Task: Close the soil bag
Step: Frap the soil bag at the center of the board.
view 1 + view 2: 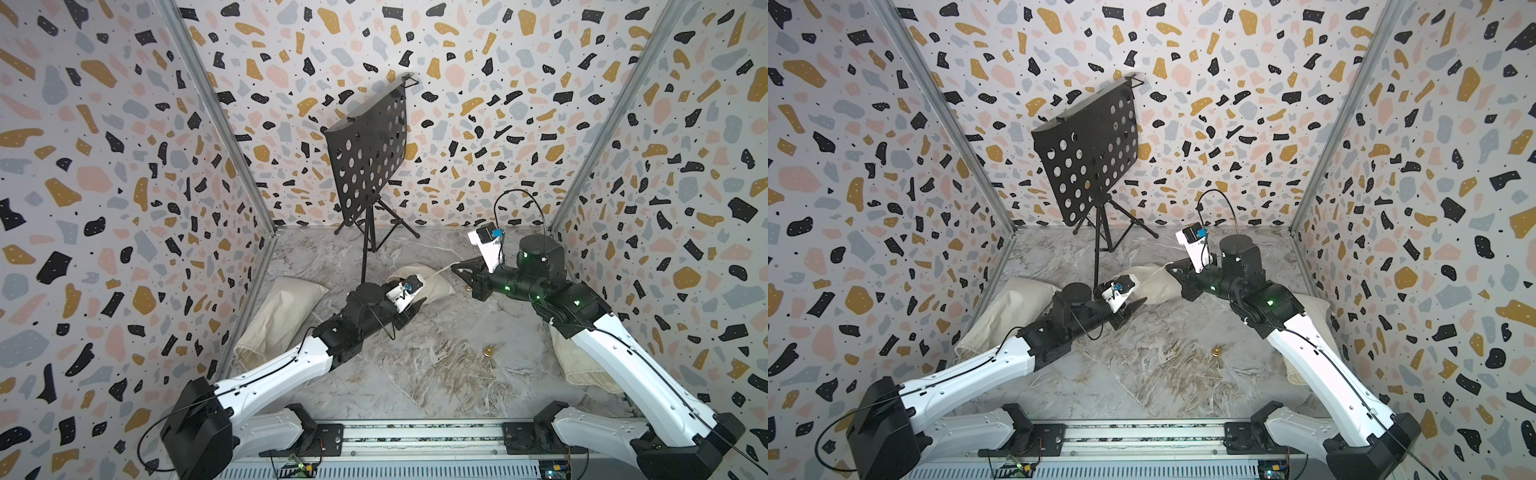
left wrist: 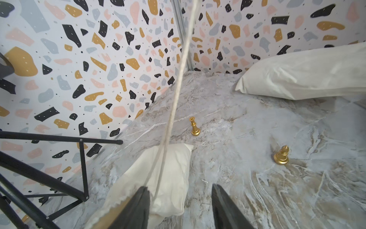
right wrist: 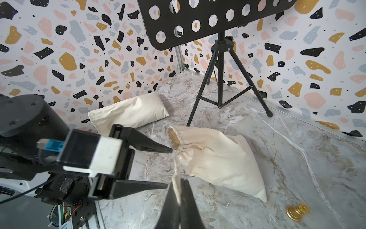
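Views from above are taken first. The soil bag [image 1: 441, 286] is seen lying on the marble floor [image 1: 436, 374] near the foot of the music stand [image 1: 368, 153], between the two arms and partly covered by the left wrist housing. The left gripper [image 1: 415, 309] is placed just beside it. The right gripper [image 1: 457, 267] is held apart from it, with the drawstring [image 1: 440, 272] stretched taut between them. Jaw positions cannot be read from up here.

From the left wrist, the left gripper's [image 2: 180, 206] jaws are shown parted and empty, with the cord passing between them and out of frame. A tall gold chess piece [image 2: 195, 127] and a rounder gold chess piece [image 2: 281, 156] are seen standing apart from the bag.

From the right wrist, the right gripper [image 3: 180, 204] is shown clenched on the drawstring. The bag mouth [image 3: 174, 138] is puckered, but a brown gap is left. One left fingertip is seen at the gathered neck; actual contact cannot be settled.

Since the bag is pinned by nothing, a further pull would probably drag it whole rather than cinch it. Soil could then be spilled through the gap, or the cord slipped from the jaws. The cord's free end and the mouth's far side are hidden.
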Available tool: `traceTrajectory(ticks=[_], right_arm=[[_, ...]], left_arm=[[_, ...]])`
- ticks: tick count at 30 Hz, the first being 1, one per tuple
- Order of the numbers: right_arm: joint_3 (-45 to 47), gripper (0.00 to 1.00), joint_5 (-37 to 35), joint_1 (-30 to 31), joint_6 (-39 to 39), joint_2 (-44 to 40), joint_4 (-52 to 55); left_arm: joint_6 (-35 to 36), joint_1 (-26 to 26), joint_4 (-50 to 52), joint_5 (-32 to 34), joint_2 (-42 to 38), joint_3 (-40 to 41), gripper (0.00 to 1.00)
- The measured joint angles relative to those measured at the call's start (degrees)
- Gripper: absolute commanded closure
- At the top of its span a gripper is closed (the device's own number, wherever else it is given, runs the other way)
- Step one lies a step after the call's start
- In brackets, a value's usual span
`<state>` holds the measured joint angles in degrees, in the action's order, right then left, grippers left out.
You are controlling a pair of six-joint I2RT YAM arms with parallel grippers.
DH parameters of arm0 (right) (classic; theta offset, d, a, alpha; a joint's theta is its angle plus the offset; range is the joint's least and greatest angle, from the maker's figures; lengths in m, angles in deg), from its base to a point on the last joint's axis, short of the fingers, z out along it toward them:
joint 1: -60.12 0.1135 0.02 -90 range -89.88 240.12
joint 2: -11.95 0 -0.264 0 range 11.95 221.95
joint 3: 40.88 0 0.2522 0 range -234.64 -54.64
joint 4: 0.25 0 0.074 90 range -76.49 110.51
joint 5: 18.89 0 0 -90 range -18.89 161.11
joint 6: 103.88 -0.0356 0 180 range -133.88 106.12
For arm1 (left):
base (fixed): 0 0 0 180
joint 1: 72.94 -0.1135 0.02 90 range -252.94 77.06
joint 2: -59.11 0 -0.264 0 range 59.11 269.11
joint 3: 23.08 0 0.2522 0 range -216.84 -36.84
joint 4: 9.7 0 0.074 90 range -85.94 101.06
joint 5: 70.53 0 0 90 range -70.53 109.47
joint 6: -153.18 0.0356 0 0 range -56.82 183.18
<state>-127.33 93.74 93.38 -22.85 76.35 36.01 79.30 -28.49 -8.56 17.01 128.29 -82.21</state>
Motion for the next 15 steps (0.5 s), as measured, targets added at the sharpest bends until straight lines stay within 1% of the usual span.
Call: traceTrajectory(ticks=[3, 6, 12, 15], right_arm=[[0.00, 1.00, -0.22, 0.15, 0.00, -0.11, 0.00], [0.00, 1.00, -0.66, 0.20, 0.02, -0.55, 0.00], [0.00, 1.00, -1.73, 0.24, 0.39, -1.53, 0.13], [0.02, 1.00, -2.27, 0.26, 0.48, -1.66, 0.11]], left_arm=[[1.90, 0.31, 0.68, 3.43, 3.10, -2.82, 0.46], [3.32, 0.31, 0.07, 6.21, 4.48, -4.79, 0.46], [5.42, 0.66, -1.11, 8.79, 3.87, -4.92, 0.47], [6.12, 1.29, -1.46, 8.41, 1.01, -3.67, 0.46]])
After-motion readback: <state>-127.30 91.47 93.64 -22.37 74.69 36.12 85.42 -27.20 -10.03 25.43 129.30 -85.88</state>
